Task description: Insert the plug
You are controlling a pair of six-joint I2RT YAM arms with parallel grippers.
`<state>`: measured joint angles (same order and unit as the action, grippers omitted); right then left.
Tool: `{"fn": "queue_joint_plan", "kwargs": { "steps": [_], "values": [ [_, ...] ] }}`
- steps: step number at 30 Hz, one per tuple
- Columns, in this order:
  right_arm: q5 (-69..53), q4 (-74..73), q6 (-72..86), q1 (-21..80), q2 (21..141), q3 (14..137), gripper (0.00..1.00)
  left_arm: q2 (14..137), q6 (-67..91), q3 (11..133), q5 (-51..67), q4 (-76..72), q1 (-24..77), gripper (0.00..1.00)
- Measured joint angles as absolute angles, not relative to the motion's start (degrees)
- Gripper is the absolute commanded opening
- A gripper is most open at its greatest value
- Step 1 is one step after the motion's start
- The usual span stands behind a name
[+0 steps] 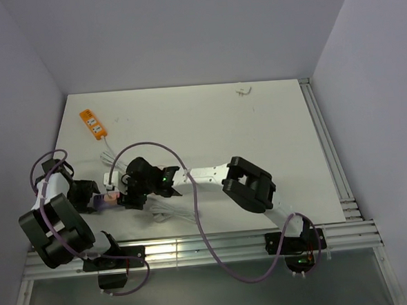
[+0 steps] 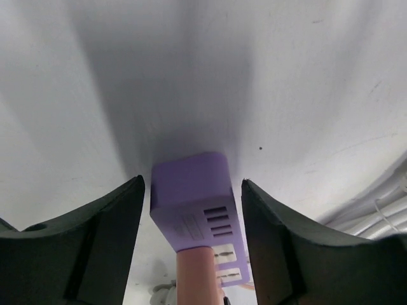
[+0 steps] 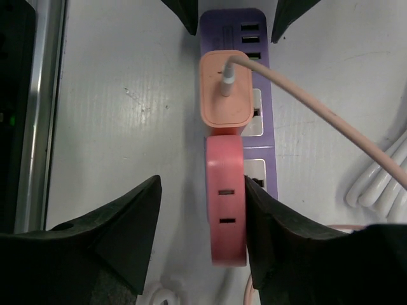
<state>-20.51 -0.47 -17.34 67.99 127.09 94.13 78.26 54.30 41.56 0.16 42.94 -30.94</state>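
The plug (image 3: pixel 222 89) is sitting on the socket face of the lilac power strip (image 3: pixel 264 32), prongs hidden, with its pale cord (image 3: pixel 331 121) trailing off across the white worktop (image 3: pixel 127 95). The left end effector (image 2: pixel 192 190) is spread, straddling the strip's end with gaps on both sides. The right end effector (image 3: pixel 202 203) is spread too, bracketing a coral-red block (image 3: pixel 226 210) just below the plug and pinching nothing.

Walls (image 1: pixel 182 29): pale grey, standing on three sides.
Counter (image 1: pixel 257 121): white, lying between them.
Rails (image 1: pixel 216 247): aluminium, running along its near edge.
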Motion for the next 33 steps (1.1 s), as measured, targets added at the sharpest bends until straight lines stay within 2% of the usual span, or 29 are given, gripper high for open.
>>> {"fn": "queue_joint_plan", "kwargs": {
  "steps": [1,4,6,7,11,12,13,22,26,33],
  "values": [
    [-20.5,-0.2,-17.0,68.0,126.7,93.7,0.62,77.8,54.3,41.6,0.2,43.1,-30.9,0.76],
    [-20.6,0.4,-16.2,68.0,125.3,92.6,0.70,76.1,54.3,41.6,-0.2,44.2,-30.9,0.78],
    [-20.6,0.4,-15.7,68.0,124.1,92.2,0.71,75.0,54.3,41.7,-0.6,45.1,-30.9,0.79],
    [-20.6,0.6,-15.4,68.0,123.6,92.2,0.97,74.3,54.3,41.9,-1.1,45.8,-30.9,0.79],
    [-21.0,1.3,-13.9,67.7,121.1,92.1,1.00,71.0,55.0,43.0,-2.5,47.7,-30.9,0.81],
    [-21.1,1.5,-13.6,67.6,120.4,91.9,1.00,69.6,55.4,43.4,-3.1,48.3,-31.0,0.89],
    [-21.1,1.6,-13.4,67.6,119.6,91.5,1.00,68.7,55.4,43.7,-3.5,48.8,-31.0,0.92],
    [-23.0,1.9,-9.5,65.8,110.8,85.8,1.00,58.5,58.0,46.0,-6.1,53.2,-31.2,0.92],
    [-22.7,2.9,-3.1,63.2,103.8,79.6,1.00,55.1,57.7,47.7,-8.7,54.7,-30.7,0.92],
    [-16.0,-0.8,12.0,50.4,99.2,80.7,1.00,52.1,55.2,54.6,-14.5,53.3,-24.9,0.90]
  ]
}}
